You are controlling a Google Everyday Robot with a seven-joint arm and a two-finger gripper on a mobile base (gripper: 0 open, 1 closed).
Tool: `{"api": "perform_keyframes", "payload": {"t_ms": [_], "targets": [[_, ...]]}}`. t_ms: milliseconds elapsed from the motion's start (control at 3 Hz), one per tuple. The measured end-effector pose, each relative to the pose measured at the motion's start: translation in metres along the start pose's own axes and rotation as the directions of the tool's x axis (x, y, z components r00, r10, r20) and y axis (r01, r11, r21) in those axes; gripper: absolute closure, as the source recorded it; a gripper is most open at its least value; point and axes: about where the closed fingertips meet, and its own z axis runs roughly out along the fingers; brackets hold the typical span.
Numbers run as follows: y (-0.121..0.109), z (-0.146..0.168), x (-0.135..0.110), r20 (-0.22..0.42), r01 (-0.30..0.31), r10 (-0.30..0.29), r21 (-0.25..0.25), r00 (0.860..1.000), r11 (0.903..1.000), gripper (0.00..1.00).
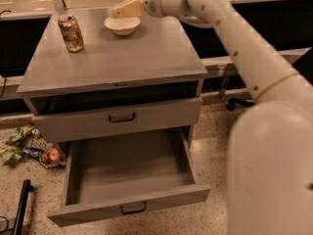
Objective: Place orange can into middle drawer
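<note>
The orange can (71, 33) stands upright on the back left of the grey cabinet top (137, 58). The middle drawer (129, 173) is pulled fully open below, its plain grey inside bare, its black bar handle at the front. My gripper (116, 11) hovers above the cream bowl (122, 25) at the back middle of the top, about a bowl's width to the right of the can and holding nothing. My white arm reaches in from the right and fills the right of the view.
The like grey drawer front (121, 117) above the open drawer is closed. A pile of litter with a red apple (52, 155) lies on the speckled floor at left. A black bar (20, 213) lies at the lower left. A chair base (235, 102) shows behind the arm.
</note>
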Motion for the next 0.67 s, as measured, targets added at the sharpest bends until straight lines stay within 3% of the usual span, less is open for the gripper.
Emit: {"api": "perform_keyframes", "payload": {"t_ms": [333, 667], "targets": [[0.041, 0.068, 0.013, -0.058, -0.004, -0.003, -0.128, 0.998, 0.9918, 0.0], [0.05, 0.079, 0.008, -0.054, 0.001, -0.01, -0.15, 0.999, 0.9887, 0.0]]}}
